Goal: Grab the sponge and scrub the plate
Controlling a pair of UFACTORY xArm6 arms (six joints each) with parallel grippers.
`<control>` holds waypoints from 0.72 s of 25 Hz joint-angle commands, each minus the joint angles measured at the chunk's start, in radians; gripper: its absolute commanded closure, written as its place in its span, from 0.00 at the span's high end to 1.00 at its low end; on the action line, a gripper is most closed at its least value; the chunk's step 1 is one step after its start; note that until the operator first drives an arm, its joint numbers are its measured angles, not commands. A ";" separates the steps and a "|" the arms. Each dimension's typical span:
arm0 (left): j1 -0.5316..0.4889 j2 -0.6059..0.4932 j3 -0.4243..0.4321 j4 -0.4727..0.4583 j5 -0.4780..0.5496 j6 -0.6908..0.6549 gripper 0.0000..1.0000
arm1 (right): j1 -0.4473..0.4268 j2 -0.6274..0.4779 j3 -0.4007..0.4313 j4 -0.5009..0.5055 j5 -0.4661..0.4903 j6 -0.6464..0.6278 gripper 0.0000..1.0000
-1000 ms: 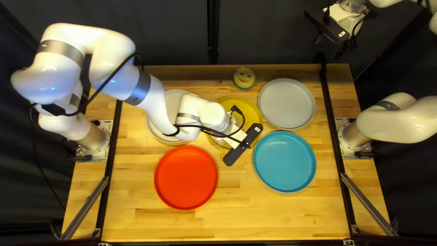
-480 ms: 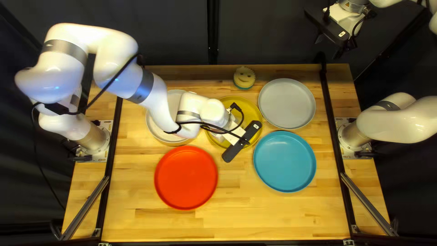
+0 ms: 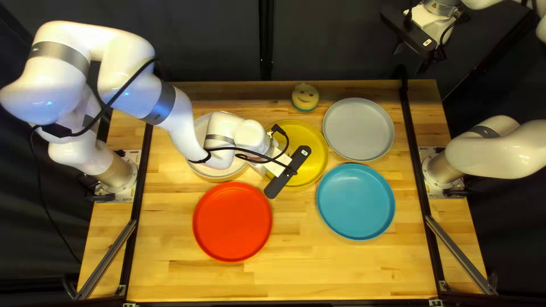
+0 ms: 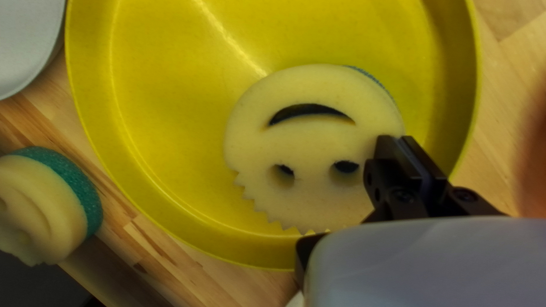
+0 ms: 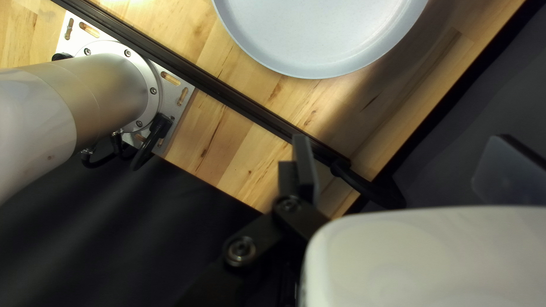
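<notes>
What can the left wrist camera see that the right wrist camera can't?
Only the left wrist view: the yellow plate, a smiley sponge with blue backing over it, a green-backed sponge beside the plate, and my left gripper.

Only the right wrist view: my right arm's base, a black rail and my right gripper.

Both: part of the grey plate and the wooden table.

Bright light falls over the wooden table (image 3: 341, 273) and makes a shiny streak on the yellow plate (image 4: 170, 125). Beside the grey plate (image 5: 324, 34) lies a soft shadow; the curtain (image 3: 210, 34) is dim.
</notes>
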 commanded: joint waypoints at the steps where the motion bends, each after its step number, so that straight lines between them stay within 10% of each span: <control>1: 0.022 0.050 -0.065 -0.023 0.001 0.040 0.00 | 0.000 0.000 0.000 0.000 0.000 0.000 1.00; 9: 0.060 0.132 -0.159 -0.083 -0.001 0.132 0.00 | 0.000 0.000 0.000 0.000 0.000 0.000 1.00; 18: 0.091 0.000 0.026 -0.090 -0.034 0.133 0.00 | 0.000 0.000 0.000 0.000 0.000 0.000 1.00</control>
